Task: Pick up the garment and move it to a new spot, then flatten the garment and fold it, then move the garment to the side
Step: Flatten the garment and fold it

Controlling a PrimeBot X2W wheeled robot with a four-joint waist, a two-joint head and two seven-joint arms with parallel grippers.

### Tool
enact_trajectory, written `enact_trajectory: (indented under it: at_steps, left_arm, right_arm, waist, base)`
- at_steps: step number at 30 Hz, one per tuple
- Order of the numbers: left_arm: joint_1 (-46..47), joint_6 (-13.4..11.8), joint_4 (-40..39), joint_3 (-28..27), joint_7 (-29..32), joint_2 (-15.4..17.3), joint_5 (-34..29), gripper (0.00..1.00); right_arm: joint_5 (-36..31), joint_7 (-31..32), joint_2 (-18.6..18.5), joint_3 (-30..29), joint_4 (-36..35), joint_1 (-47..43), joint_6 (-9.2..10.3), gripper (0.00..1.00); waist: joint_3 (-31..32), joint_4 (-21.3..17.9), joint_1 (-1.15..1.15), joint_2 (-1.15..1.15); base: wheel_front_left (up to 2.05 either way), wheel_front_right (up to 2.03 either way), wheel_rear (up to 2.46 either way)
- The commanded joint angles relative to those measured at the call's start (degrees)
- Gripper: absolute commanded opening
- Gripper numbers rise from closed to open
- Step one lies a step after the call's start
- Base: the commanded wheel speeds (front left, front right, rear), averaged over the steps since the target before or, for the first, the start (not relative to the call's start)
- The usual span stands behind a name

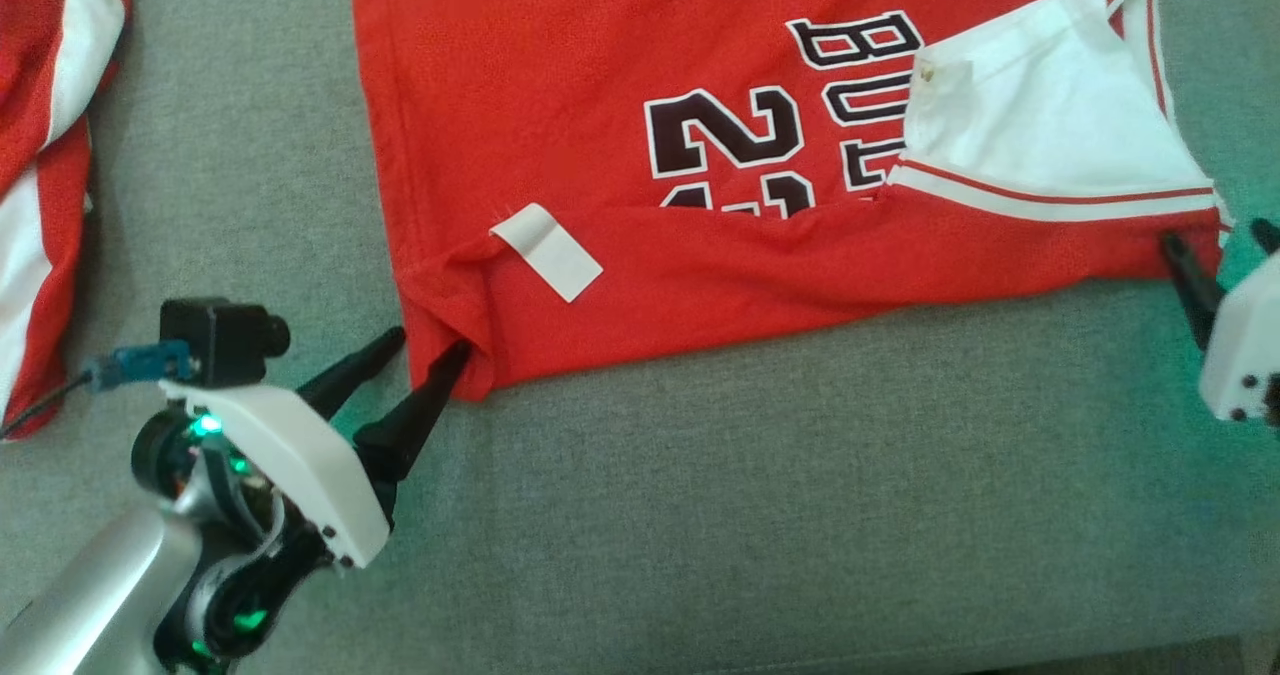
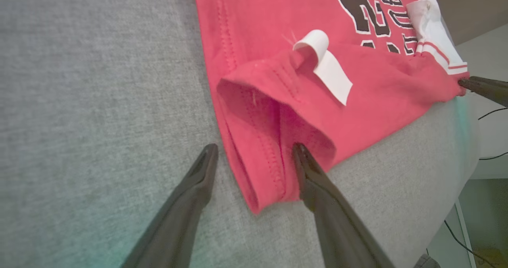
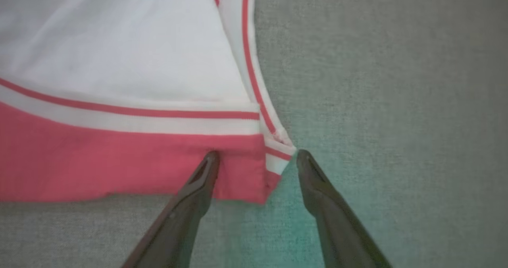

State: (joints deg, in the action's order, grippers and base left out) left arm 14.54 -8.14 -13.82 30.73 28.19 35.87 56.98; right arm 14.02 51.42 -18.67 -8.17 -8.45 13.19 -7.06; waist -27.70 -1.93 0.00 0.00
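garment (image 1: pixel 560 105) | red jersey, black numerals, white trim | near edge folded over

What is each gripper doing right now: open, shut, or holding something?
Left gripper: open, jersey corner between its fingers, not gripped.
Right gripper: open, at the jersey's striped corner, holding nothing.

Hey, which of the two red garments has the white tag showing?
The spread-out red jersey with black lettering, its white tag lying on the folded-over near edge. The red-and-white garment at far left is bunched.
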Motion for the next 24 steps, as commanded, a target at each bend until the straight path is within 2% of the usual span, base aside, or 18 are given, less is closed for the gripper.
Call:
enact_trajectory:
  at_steps: [1, 8, 17, 18, 19, 20, 24]
  left_arm:
    - [1.87, -0.24, 0.19, -2.29, 0.81, 1.76, -0.17, 1.00]
    - [2.12, 1.14, 1.37, 0.39, 2.47, 0.72, -0.06, 1.00]
    - [3.00, 1.67, 2.62, 2.73, 3.40, -0.77, -0.80, 1.00]
    - [3.29, 1.73, 3.05, 2.82, 3.32, -0.93, -0.98, 0.91]
    - [3.54, 1.84, 3.55, 2.86, 3.20, -1.06, -1.10, 0.25]
    - [3.71, 2.07, 4.04, 2.91, 3.17, -1.11, -1.09, 0.00]
    - [3.71, 3.82, 5.59, 2.84, 3.79, -0.68, 0.48, 0.00]
  right_arm:
    - [0.06, 0.23, -0.87, 1.60, -1.01, 1.43, -0.43, 1.00]
    - [1.36, 1.66, -0.95, 3.70, 1.79, 2.83, -0.43, 1.00]
    - [2.99, 3.22, -1.25, 4.88, 3.89, 2.29, -0.43, 1.00]
    - [3.24, 3.25, -0.94, 4.71, 4.30, 2.32, -0.43, 0.92]
    - [3.59, 3.10, -0.47, 4.43, 4.72, 2.44, -0.43, 0.00]
    - [4.02, 2.97, -0.16, 4.38, 5.06, 2.55, -0.43, 0.00]
    - [6.18, 2.69, 0.73, 3.11, 6.03, 2.82, -0.43, 0.00]
  waist:
    - [-0.23, 0.20, 0.00, 0.00]
    - [-0.05, 0.39, 0.00, 0.00]
    - [-0.22, 0.08, 0.00, 0.00]
    - [-0.24, 0.05, 0.00, 0.00]
    - [-0.12, -0.01, 0.00, 0.00]
    - [0.08, -0.05, 0.00, 0.00]
    - [1.98, -0.04, 0.00, 0.00]
  base:
    - [0.00, 0.00, 0.00]
    - [0.00, 0.00, 0.00]
    - [0.00, 0.00, 0.00]
    - [0.00, 0.00, 0.00]
    - [0.00, 0.00, 0.00]
    - [0.00, 0.00, 0.00]
    - [0.00, 0.00, 0.00]
